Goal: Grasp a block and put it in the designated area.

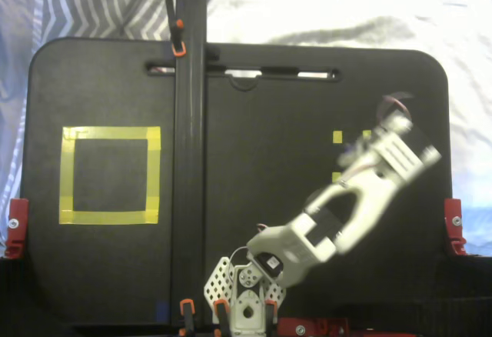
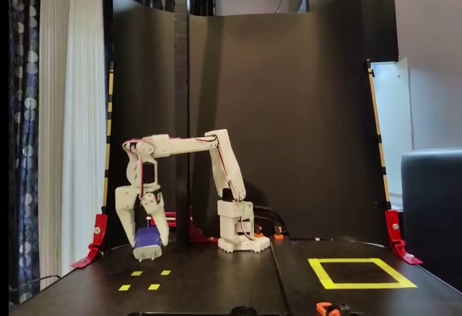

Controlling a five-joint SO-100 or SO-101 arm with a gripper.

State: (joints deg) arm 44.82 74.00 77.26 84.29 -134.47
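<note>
Over on the left of the side-on fixed view, my end effector [image 2: 148, 247] hangs clear of the bench [image 2: 216, 280], its 2 fingers clamped on the block [image 2: 147, 242] — a small dark blue piece, squarish, its lower end a paler grey-blue. I can't make out any finer detail on it at this size. Below it sit small yellow tape squares [image 2: 144, 280], well apart from the block.

To do this carry well, I'd hold the grip firm and keep the height I have, swinging the arm across in a smooth arc past the robot's base [image 2: 242, 240] rather than dipping early.

Far to the right lies the designated area [image 2: 361, 273], a hollow square of wide yellow tape with black board inside — empty as I see it. In the top-down fixed view the arm is motion-blurred, so I'd trust the side view for judging when to lower.
</note>
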